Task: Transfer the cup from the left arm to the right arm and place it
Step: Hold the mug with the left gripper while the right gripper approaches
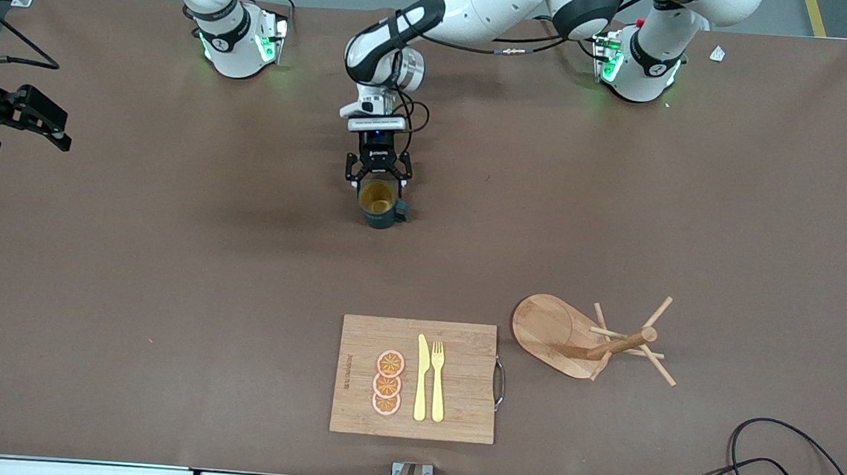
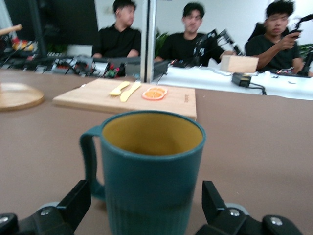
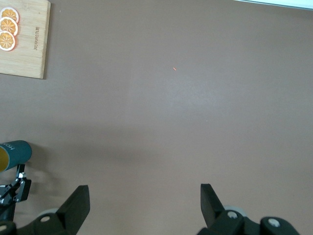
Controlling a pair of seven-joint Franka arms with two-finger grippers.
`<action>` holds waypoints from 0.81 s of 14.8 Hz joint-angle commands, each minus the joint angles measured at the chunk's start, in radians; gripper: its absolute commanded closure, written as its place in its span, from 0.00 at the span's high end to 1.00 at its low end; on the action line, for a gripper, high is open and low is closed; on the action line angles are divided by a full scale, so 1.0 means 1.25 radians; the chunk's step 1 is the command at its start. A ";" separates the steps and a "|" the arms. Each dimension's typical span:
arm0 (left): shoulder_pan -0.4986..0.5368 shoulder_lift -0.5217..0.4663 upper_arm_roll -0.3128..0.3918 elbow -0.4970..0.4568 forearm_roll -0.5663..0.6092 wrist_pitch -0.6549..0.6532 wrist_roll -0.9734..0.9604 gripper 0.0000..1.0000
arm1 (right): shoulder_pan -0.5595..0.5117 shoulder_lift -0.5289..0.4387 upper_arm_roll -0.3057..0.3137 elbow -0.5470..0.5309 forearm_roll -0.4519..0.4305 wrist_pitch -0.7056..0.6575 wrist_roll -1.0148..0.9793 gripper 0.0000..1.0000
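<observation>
Between the two black fingers of the left gripper (image 1: 377, 180), the small dark teal ribbed cup (image 1: 379, 203) is standing upright on the brown matte surface (image 1: 168, 264), near the middle of it. The fingers (image 2: 78, 203) are spreading wide on either side of the cup, and the left wrist view is showing a gap between each pad and the cup's wall, so nothing is being clamped. The cup's loop handle is sticking out toward the left arm's end of the surface, and its yellowish-brown inside is showing from above (the fluted ribbing is running down the lower wall, while the band under the rim is looking smooth).

The right gripper (image 1: 25, 124) is hanging over the right arm's end of the surface, well apart from the cup, with its fingers (image 3: 76, 205) standing wide and holding nothing; that arm is waiting, and the edge of the front view is cutting off most of it.

Nearer to the front camera, a rectangular pale bamboo cutting board (image 1: 455, 418) with a metal handle is carrying three orange slice discs (image 1: 388, 382), a yellow plastic knife (image 1: 421, 377) and a yellow plastic fork (image 1: 437, 380). Beside the board, toward the left arm's end, a wooden peg rack (image 1: 610, 344) on an oval base is casting its pegs outward.

The cup's bottom is cut off in the left wrist view.
</observation>
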 commanded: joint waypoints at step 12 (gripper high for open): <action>0.490 -0.255 -0.437 -0.001 -0.363 0.019 0.415 1.00 | 0.037 -0.001 0.010 -0.003 0.009 -0.030 0.077 1.00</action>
